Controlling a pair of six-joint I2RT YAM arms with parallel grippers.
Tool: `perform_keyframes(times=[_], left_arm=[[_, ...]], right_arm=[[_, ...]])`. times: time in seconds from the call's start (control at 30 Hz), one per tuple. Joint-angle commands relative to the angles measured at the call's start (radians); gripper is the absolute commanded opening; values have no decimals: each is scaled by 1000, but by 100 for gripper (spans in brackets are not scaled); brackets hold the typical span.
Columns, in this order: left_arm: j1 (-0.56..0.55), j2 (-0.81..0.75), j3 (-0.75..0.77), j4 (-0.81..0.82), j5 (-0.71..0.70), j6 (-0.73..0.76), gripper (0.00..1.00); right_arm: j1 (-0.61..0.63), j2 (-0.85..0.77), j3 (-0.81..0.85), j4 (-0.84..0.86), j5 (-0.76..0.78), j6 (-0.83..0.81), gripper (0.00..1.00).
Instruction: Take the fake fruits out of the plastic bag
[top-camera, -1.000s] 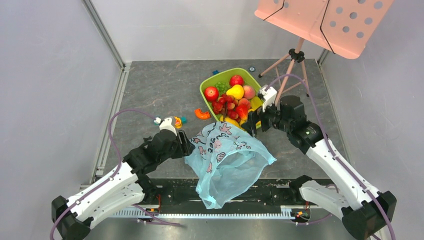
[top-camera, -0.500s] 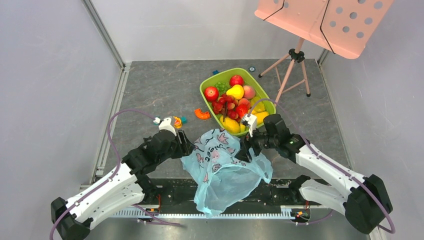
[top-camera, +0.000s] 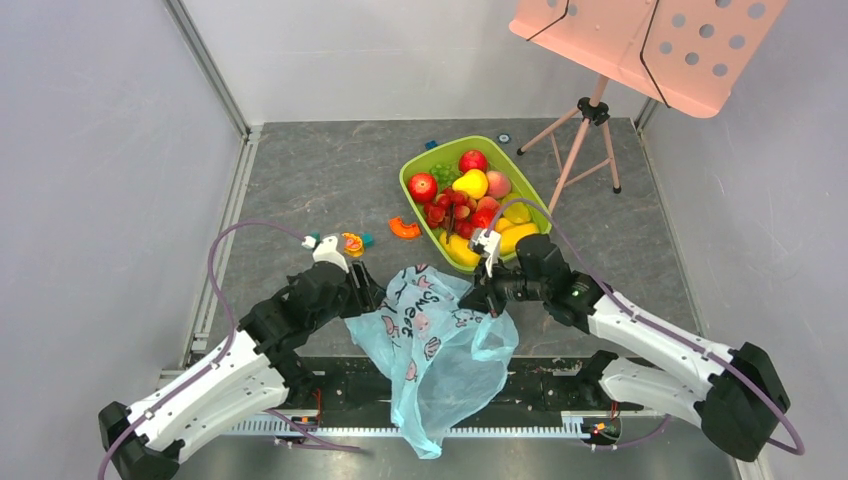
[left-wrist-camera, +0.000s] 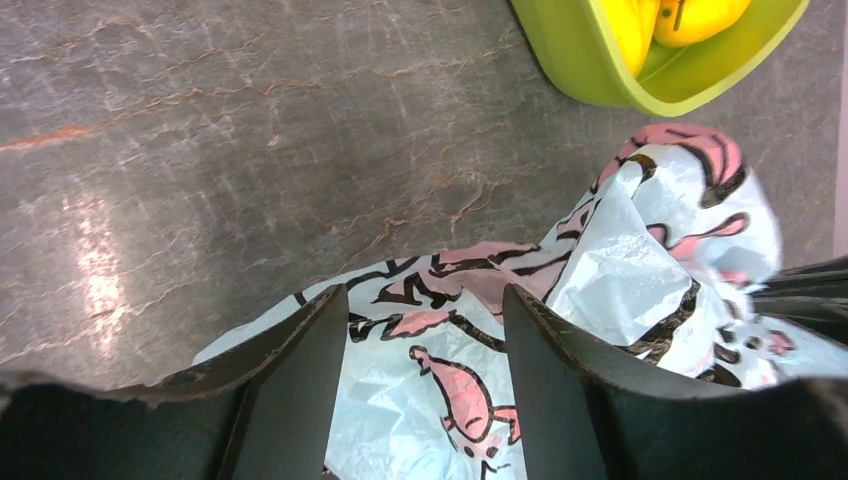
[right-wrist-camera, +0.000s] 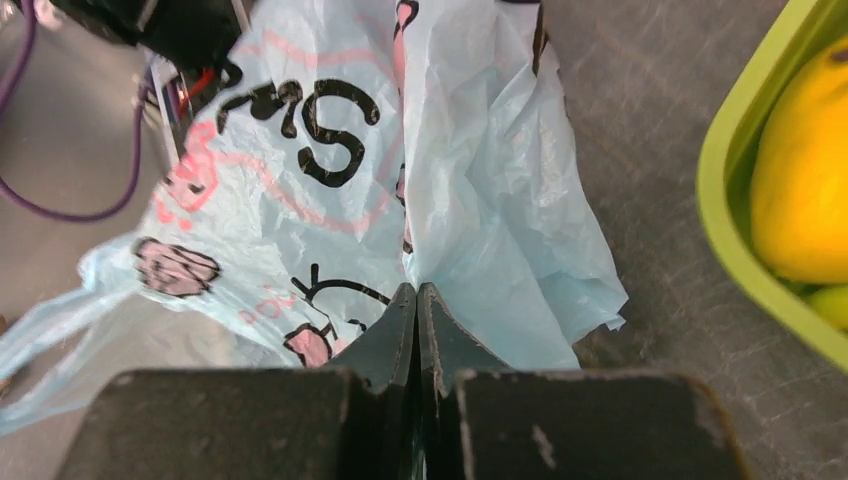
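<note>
Blue crinkly film of the bag (top-camera: 440, 345) lies slack at the near edge of the surface (top-camera: 300, 180), between the two arms, with its lower end hanging over that edge. The right end effector (right-wrist-camera: 417, 292) is fully closed on a thin fold at the bag's right upper side. The left end effector (left-wrist-camera: 422, 300) stands partly open at the bag's left side, with film in the gap but nothing visibly clamped. Whether any fruit is inside the bag cannot be told, as it looks flat. The fruits (top-camera: 472, 184) in view sit heaped in the tray (top-camera: 405, 180) just beyond the bag. The step seems to be opening or lifting the bag, and it would go best if the left closed on its own fold first. The two could then draw apart gently, since thin film slips and tears. A lift should tip away from the overhang so nothing rolls off. The tray rim is close to the right wrist. An orange piece (top-camera: 405, 228) lies near the bag, and the music stand (top-camera: 590, 140) is well apart.
</note>
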Motion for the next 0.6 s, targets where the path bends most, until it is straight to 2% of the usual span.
perform_keyframes(times=[0.0,0.2,0.33,0.57], left_arm=[[-3,-53,70,-80,-85,-32,63],[-3,-239,159,-156,-210,-24,64],[-3,-274,236,-232,-275,-7,66],[-4,-280,277,-256,-302,-7,68]], right_arm=[[27,-61,119,105,136,66,0],[33,-25,248,106,362,92,0],[44,29,298,155,458,117,0],[64,109,321,276,464,196,0]])
